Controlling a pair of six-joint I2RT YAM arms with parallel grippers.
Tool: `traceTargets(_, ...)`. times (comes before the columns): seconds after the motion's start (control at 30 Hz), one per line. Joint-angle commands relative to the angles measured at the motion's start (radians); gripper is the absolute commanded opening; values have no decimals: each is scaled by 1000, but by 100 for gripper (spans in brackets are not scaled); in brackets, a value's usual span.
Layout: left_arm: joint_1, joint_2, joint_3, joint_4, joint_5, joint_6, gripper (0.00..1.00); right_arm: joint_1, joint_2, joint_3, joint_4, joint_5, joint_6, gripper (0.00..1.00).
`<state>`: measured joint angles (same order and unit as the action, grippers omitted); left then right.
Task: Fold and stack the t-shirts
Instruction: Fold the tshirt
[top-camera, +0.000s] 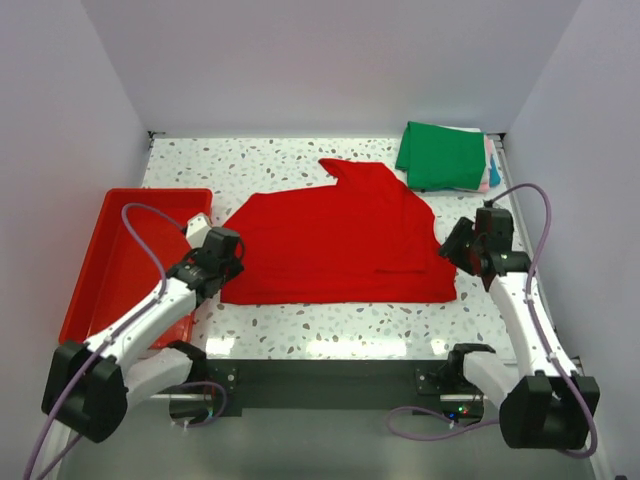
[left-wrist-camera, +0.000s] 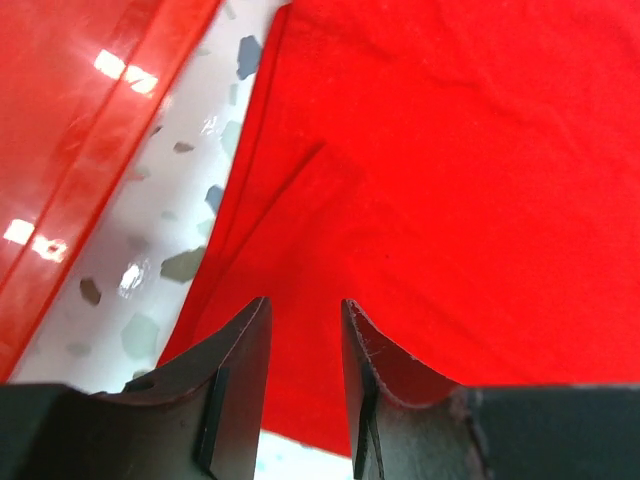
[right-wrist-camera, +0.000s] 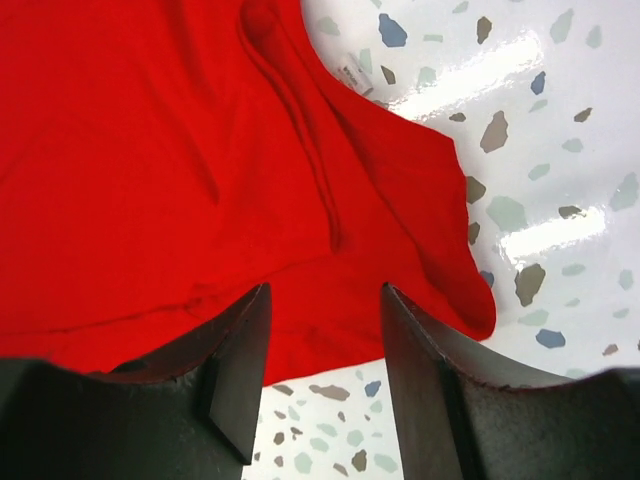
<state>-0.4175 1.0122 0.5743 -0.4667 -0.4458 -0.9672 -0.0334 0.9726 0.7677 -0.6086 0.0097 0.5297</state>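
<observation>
Left jaws hang parted and empty beside the tray (top-camera: 90, 270), at the left edge of the red t-shirt (top-camera: 340, 240), which lies flat mid-desk (top-camera: 330, 322). Right jaws, parted and empty too, sit at its right edge. Best to pinch both edges evenly and lift together.

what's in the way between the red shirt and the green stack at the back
Nothing visible. Only table lies between the red t-shirt and the folded green t-shirt at the far right; the red tray sits off to the left.

Bright overhead light glares off the speckled table (top-camera: 330, 345).
</observation>
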Motion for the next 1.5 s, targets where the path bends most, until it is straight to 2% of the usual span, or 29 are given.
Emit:
traceTargets(0.0,-1,121,76,102,-28,120,39,15,66,-50,104,21,-13,50)
traceTargets(0.27,-1,272,96,166,-40,159,48,87,216,-88,234,1,21,50)
traceTargets(0.5,0,339,119,172,-82,136,48,105,261,-111,273,12,32,49)
traceTargets(0.73,9,422,205,160,-125,147,47,113,271,-131,291,19,35,47)
traceTargets(1.1,37,540,268,175,-99,193,48,113,279,-146,309,13,35,45)
traceTargets(1.27,37,546,268,178,-94,185,41,116,285,-143,319,3,41,43)
traceTargets(1.47,40,562,277,183,-88,186,26,122,290,-145,323,1,42,43)
